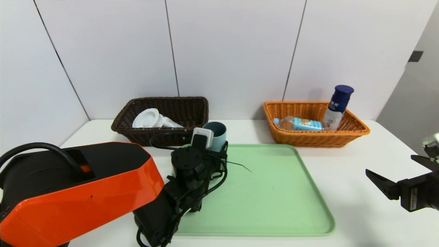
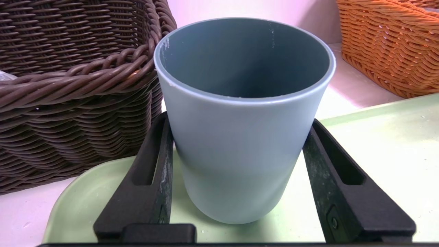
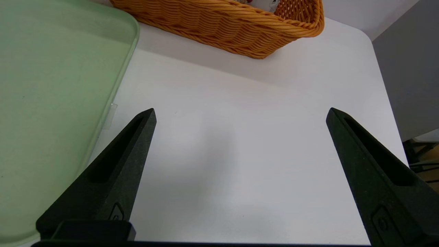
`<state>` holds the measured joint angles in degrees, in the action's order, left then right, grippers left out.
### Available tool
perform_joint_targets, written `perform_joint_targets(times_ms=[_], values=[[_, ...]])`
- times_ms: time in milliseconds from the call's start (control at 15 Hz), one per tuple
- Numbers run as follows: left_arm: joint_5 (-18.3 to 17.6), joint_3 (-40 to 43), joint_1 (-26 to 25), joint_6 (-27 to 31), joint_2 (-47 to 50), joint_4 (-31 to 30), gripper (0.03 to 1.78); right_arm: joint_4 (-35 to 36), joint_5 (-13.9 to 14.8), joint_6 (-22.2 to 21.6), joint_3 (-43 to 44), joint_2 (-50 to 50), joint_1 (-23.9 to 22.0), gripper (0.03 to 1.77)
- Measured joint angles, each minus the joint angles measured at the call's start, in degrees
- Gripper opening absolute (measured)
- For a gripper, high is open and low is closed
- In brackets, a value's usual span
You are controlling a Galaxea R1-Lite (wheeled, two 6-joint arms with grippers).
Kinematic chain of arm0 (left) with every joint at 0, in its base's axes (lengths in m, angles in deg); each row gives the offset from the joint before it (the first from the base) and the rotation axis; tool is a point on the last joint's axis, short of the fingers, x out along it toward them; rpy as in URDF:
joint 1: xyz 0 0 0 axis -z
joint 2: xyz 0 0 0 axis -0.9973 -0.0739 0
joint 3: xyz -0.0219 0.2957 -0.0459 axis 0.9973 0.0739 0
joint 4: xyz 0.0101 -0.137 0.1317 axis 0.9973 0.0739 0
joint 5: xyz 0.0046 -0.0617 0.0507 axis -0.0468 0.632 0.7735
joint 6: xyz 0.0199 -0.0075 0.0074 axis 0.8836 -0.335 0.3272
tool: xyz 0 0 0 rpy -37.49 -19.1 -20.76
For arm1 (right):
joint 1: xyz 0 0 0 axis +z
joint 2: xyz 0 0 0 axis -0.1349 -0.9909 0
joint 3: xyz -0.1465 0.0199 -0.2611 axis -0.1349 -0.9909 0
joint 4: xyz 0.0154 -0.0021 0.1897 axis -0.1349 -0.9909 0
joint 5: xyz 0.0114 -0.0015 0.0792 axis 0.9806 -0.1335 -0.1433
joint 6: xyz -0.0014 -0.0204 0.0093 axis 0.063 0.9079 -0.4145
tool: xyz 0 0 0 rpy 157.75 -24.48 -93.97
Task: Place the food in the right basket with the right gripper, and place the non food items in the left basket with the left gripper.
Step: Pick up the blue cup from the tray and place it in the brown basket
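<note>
1. Head view: taking the tray (image 1: 267, 192) as the landmark, the dark basket (image 1: 161, 137) stands behind its left end, and the orange basket (image 1: 315, 139) behind its right end. The cup (image 1: 216, 132) is upright by the tray's back left corner, just beside the dark basket and outside it.
2. In the dark basket, behind the tray, lie the round case (image 1: 147, 119) and, partly hidden next to it, the slim bottle (image 1: 169, 122).
3. In the orange basket, the water bottle (image 1: 301, 123) lies on its side — blue label showing — and the navy-capped bottle (image 1: 337, 108) leans against the right part of the basket, its cap above the rim.
4. The left gripper is at the tray's back left corner, at the cup. The right gripper (image 1: 398, 175) hangs to the right of the tray, well apart from both baskets.
5. Left wrist view: the left gripper (image 2: 238, 121) has one finger on each side of the cup, both touching its wall; the hand is spread to the cup's width. The cup is upright above the tray's corner — whether its base touches the tray I cannot tell.
6. Right wrist view: the right gripper (image 3: 241, 109) is wide, holding nothing, over the white table (image 3: 236, 164) beside the tray.
</note>
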<state>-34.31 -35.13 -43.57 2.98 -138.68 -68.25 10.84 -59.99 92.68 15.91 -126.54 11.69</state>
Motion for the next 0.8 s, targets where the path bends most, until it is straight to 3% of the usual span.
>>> perform_joint_targets(times_ms=[333, 800], values=[[-1.5, 0.89, 0.15, 1.57, 3.28, 0.02, 1.09, -0.02, 0.0, 0.02, -0.13, 0.0, 0.0, 1.71], [-4.94, 4.47, 2.84, 5.1, 16.31, 0.63, 1.09, 0.11, -0.05, 0.28, -0.09, 0.11, 0.07, 1.71]])
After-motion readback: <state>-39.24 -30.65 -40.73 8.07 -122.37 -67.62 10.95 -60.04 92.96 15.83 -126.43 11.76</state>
